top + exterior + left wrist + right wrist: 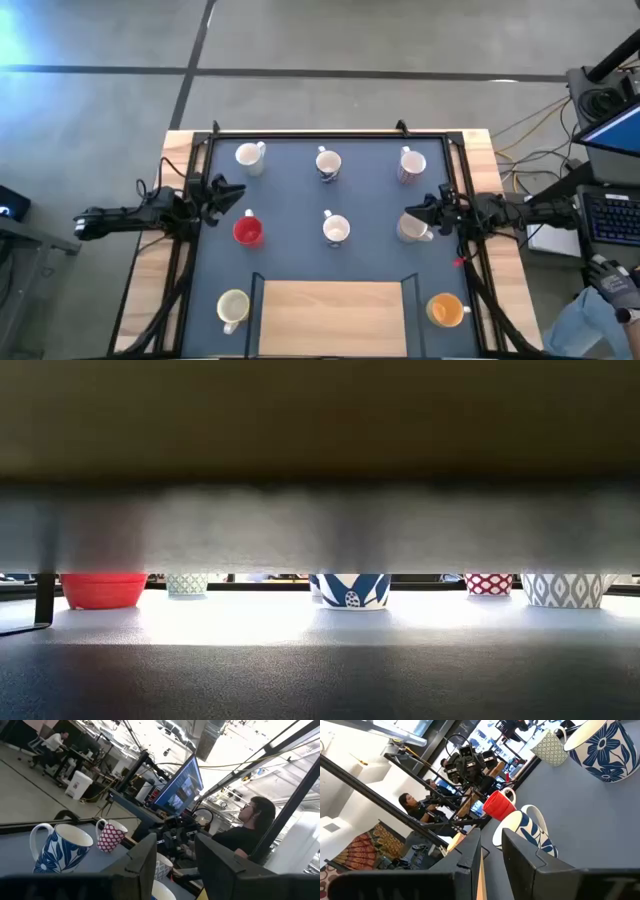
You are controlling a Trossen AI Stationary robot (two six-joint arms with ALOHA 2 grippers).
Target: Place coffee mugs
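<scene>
Eight coffee mugs (335, 228) on the mat (one red (247, 231), one orange (446, 310)), left gripper (234, 192) and right gripper (412, 219) both open.

A dark blurred band hides the mugs' (350, 590) upper halves.

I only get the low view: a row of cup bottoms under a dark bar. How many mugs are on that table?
Observer: Eight, by the high view. Your view misses, for instance, the pale yellow mug and the orange mug.
Visitor: Where are the robot's hands?
Observer: The left gripper is beside the red mug. The right gripper is at a white mug in the middle row.
Visitor: Are they holding anything?
Observer: No. In the wrist views, both pairs of fingers stand apart with nothing between them.
</scene>
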